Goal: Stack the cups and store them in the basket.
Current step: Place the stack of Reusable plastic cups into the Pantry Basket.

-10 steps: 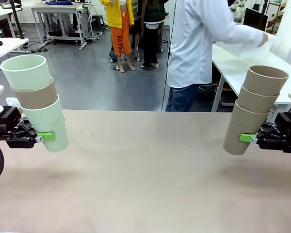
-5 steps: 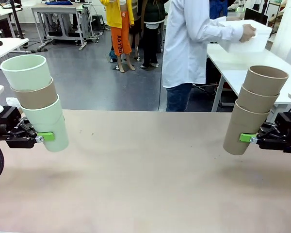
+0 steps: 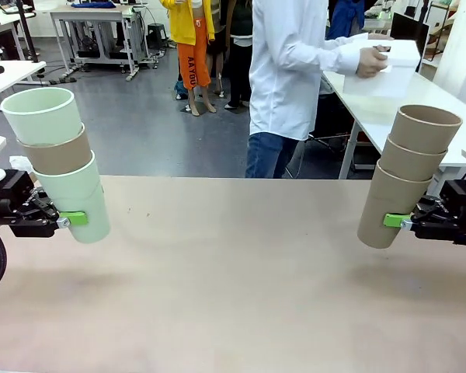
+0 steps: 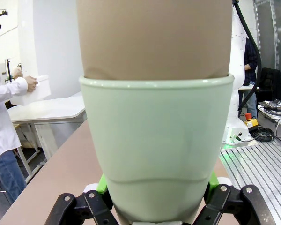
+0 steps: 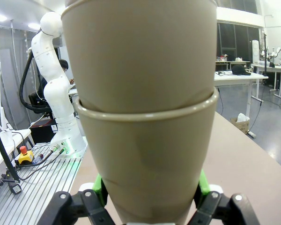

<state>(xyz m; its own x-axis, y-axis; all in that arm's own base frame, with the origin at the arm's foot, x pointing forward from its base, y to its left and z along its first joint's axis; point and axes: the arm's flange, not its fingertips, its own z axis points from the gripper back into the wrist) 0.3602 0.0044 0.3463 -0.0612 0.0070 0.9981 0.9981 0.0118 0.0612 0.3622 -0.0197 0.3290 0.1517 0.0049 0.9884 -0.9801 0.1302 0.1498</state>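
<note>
The desk (image 3: 233,264) is lying bare between the two arms. At its far side a person (image 3: 287,70) is carrying the white basket (image 3: 400,56) in both hands (image 3: 370,62), well apart from both arms, so it is not yet on the desk.

The left stack (image 3: 58,151), mint green over tan over mint green, is hanging above the desk's left edge and leaning outward. The right stack (image 3: 408,175), three tan cups, is leaning the other way above the right edge.

The left fingers (image 3: 74,218) are clamping the bottom mint cup (image 4: 157,154) low on its wall, closed tight onto it. The right fingers (image 3: 394,220) are gripping the lowest tan cup (image 5: 145,159) the same way.

The step in hand looks like waiting for the basket. Doing it well probably means holding both stacks steady and tilting them no further, since the upper cups are only sitting nested and could slide out. Once the basket is resting on the desk, each stack is best brought upright, lowered base first inside the walls, and released only when the bottom cup is touching the floor of the basket.

No brand, label or readable writing is showing on the cups or the basket.
</note>
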